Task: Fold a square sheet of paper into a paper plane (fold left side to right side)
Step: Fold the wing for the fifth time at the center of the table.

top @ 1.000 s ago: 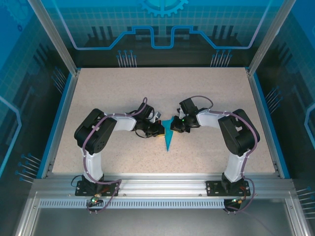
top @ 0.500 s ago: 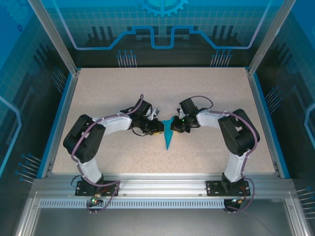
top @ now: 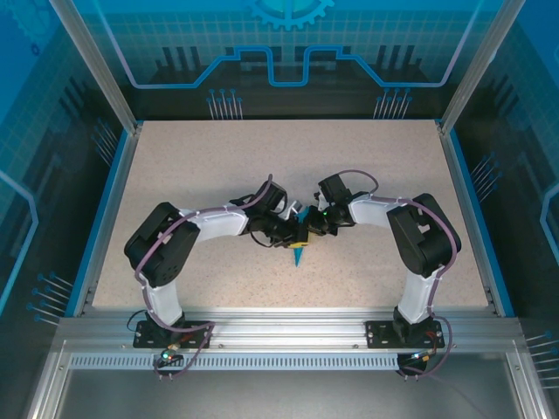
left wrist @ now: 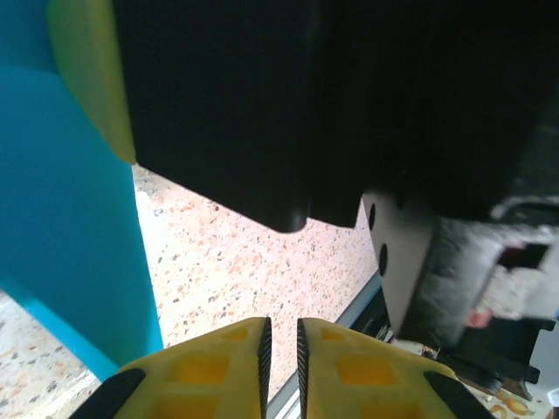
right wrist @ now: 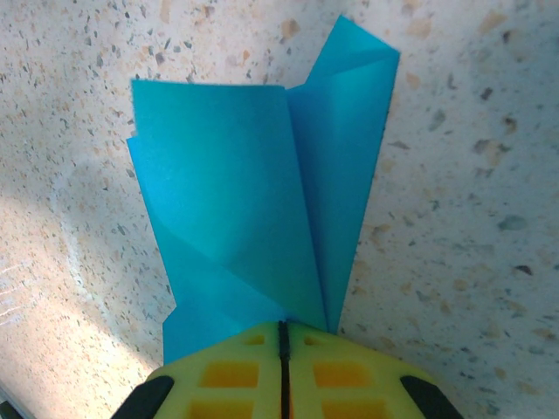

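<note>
My right claw is clenched on the paper plane on the worktop, the pinched end hidden under it, while my left claw, just beside the plane, gapes a crack, empty.

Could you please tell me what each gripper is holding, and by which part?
The right gripper pinches the plane at its edge, where two flaps meet. The left gripper, jaws slightly apart, holds nothing.
</note>
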